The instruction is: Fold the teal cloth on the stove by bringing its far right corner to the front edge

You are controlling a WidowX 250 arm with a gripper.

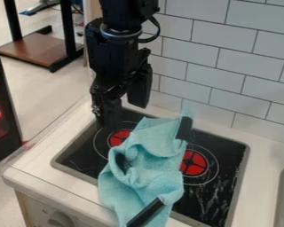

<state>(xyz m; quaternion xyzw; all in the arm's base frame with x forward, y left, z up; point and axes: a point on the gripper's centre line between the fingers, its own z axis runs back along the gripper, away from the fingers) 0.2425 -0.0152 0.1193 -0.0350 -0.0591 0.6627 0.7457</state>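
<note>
My gripper (126, 106) hangs over the back left of the black stove top (79, 155), its two fingers apart with nothing between them. In front of it and to its right, a crumpled teal cloth (150, 155) lies across the middle of the stove, draped down past the front edge. Black bar-like pieces stick out at the cloth's upper right (184, 128) and at its lower end (145, 213). Another dark piece (122, 162) shows among the folds on the left. What lies beneath the cloth is hidden. The gripper stands apart from it.
Red burners show at the left (119, 137) and right (193, 162) of the cloth. A tiled wall (215, 57) rises behind the white counter (260, 164). At the right edge is a sink rim (281, 199); a knob (60, 219) is on the front panel.
</note>
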